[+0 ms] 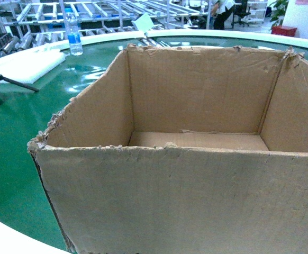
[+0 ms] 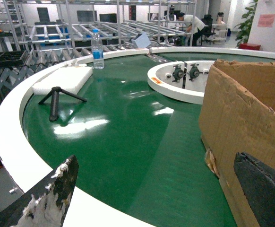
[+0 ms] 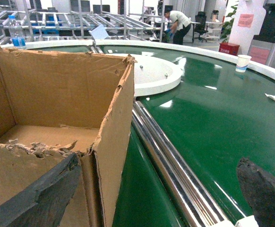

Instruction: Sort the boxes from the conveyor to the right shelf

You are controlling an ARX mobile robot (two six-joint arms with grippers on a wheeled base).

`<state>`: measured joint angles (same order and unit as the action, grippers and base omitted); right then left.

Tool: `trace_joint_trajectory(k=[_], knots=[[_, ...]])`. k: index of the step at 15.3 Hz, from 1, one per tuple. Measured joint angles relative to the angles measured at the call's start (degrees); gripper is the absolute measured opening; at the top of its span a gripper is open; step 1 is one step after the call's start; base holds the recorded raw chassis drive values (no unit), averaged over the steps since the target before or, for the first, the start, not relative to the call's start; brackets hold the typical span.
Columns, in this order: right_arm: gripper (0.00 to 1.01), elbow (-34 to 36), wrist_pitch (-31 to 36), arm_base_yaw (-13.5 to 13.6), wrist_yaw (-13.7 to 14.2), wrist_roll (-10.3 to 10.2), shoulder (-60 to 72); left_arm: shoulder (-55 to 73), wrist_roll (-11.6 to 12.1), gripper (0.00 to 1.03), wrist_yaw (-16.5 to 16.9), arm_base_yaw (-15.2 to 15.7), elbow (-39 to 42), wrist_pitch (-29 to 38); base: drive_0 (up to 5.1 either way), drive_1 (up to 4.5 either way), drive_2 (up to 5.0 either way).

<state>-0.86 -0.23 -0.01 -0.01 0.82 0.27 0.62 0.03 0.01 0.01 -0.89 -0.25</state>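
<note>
Carton (image 1: 196, 174): brown corrugated, open-topped, torn ragged along its rim, nothing visible inside. I see it standing on the green belt (image 1: 16, 159), filling most of my head view, its near wall closest to me.

Left gripper (image 2: 156, 189): fingers spread wide. One worn, frayed finger (image 2: 52, 194) sits low over the belt's white rim (image 2: 14, 146); the other, dark pad (image 2: 265, 184), lies against the carton's outer left wall (image 2: 232, 123). Nothing is clamped between them.

Right gripper (image 3: 151, 189): likewise spread. One finger (image 3: 38, 194) rests at the carton's torn near corner (image 3: 47, 149); the other (image 3: 265, 189) hangs over the belt to the right, well apart from the cardboard. I count it as released, gripping nothing.

Steel rails (image 3: 170, 161): two bright bars running along the belt just beside the carton's right wall.

Tripod (image 2: 57, 101): small, black, standing on the belt left of the carton, touching a white foam slab (image 2: 64, 78).

Bottle (image 2: 97, 49): clear, blue label, upright at the belt's far edge.

Hub (image 2: 175, 80): white round centre piece of the belt, beyond the carton.

Cup (image 3: 243, 62): white, on the far right rim.

Racks (image 2: 104, 28): steel roller frames behind the belt; a person (image 3: 177, 23) bends over farther back.
</note>
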Motion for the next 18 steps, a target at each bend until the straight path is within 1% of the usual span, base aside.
trace_joint_trajectory(k=[9, 10, 11, 12, 13, 14, 15, 16, 17, 18], knots=[[0.98, 0.0, 0.0, 0.0, 0.0, 0.0, 0.0, 0.0, 0.0, 0.98, 0.0, 0.0, 0.0, 0.0, 0.0, 0.0, 0.0], [0.98, 0.0, 0.46, 0.0, -0.17, -0.02, 0.11, 0.0, 0.0, 0.98, 0.0, 0.0, 0.0, 0.02, 0.0, 0.0, 0.0], [0.98, 0.0, 2.97, -0.26, -0.94, -0.02, 1.77, 0.04, -0.02, 0.98, -0.09, -0.52, 0.0, 0.31, 0.0, 0.0, 0.0], [0.98, -0.02, 4.37, -1.46, -2.38, -0.39, 3.93, 0.61, -0.04, 0.98, -0.46, -1.55, 0.0, 2.38, 0.0, 0.0, 0.0], [0.98, -0.07, 7.58, -2.32, -2.78, -0.92, 6.95, 2.71, -0.04, 0.98, -0.9, -2.34, -0.02, 4.68, 0.0, 0.0, 0.0], [0.98, -0.24, 11.69, -2.32, -2.8, -1.27, 10.82, 5.97, -0.02, 0.98, -1.44, -3.08, -0.07, 7.45, 0.0, 0.0, 0.0], [0.98, -1.7, 16.48, -2.23, -2.49, -1.31, 16.06, 10.19, -0.02, 0.98, -1.77, -3.65, -0.2, 11.8, 0.0, 0.0, 0.0], [0.98, -4.07, 20.17, -1.49, -1.9, -1.29, 20.72, 14.93, 0.02, 0.98, -2.1, -4.33, -0.98, 16.2, 0.0, 0.0, 0.0], [0.98, -6.49, 23.89, -0.2, -1.31, -1.27, 25.27, 20.74, 0.02, 0.98, -2.21, -5.29, -2.78, 21.75, 0.0, 0.0, 0.0], [0.98, -8.96, 28.11, 1.64, -0.31, -0.79, 30.99, 28.65, 0.44, 0.98, -2.64, -7.02, -6.05, 29.38, 0.0, 0.0, 0.0]])
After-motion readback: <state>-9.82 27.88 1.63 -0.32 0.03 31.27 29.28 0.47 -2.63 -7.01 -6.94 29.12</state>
